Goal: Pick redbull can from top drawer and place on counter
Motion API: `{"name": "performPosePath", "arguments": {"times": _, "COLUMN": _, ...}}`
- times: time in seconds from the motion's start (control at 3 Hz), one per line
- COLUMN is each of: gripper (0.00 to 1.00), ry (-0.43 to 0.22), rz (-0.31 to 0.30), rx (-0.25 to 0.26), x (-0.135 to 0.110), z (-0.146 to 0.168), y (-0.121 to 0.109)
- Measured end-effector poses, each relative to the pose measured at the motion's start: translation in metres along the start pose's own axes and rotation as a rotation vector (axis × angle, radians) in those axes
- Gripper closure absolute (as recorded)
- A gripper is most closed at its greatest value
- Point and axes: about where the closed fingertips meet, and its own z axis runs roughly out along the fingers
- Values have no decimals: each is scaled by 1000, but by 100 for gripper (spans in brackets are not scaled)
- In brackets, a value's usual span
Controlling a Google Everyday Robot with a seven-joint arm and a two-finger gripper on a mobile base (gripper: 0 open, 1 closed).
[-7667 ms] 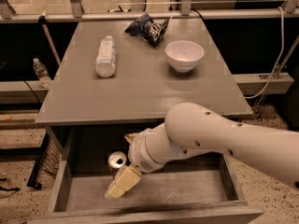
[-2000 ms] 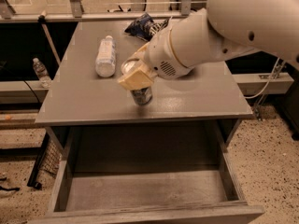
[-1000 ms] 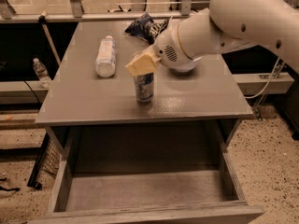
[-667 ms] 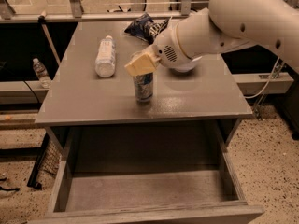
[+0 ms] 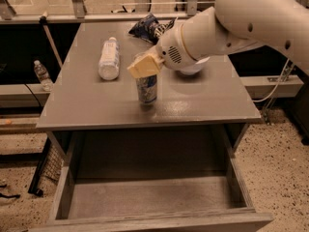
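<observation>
The redbull can (image 5: 146, 88) stands upright on the counter (image 5: 87, 103), near its front middle. My gripper (image 5: 144, 65) holds the can's top between its tan fingers (image 5: 140, 67). The big white arm reaches in from the upper right. The top drawer (image 5: 149, 197) is pulled out below the counter's front edge; its grey floor holds nothing.
A clear plastic bottle (image 5: 108, 58) lies on its side at the counter's left. A dark snack bag (image 5: 148, 27) sits at the back. A white bowl (image 5: 193, 69) is mostly hidden behind my arm. A small bottle (image 5: 42, 74) stands beside the counter at left.
The can, first in the drawer, was carried up and set on the counter. My gripper still holds it.
</observation>
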Motion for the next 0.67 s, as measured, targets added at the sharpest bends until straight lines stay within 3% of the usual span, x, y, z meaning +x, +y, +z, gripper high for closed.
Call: {"name": "performPosePath", "arguments": {"times": 0.67, "gripper": 6, "ry": 0, "rz": -7, "rx": -2, "x": -3, "z": 0, "y": 4}}
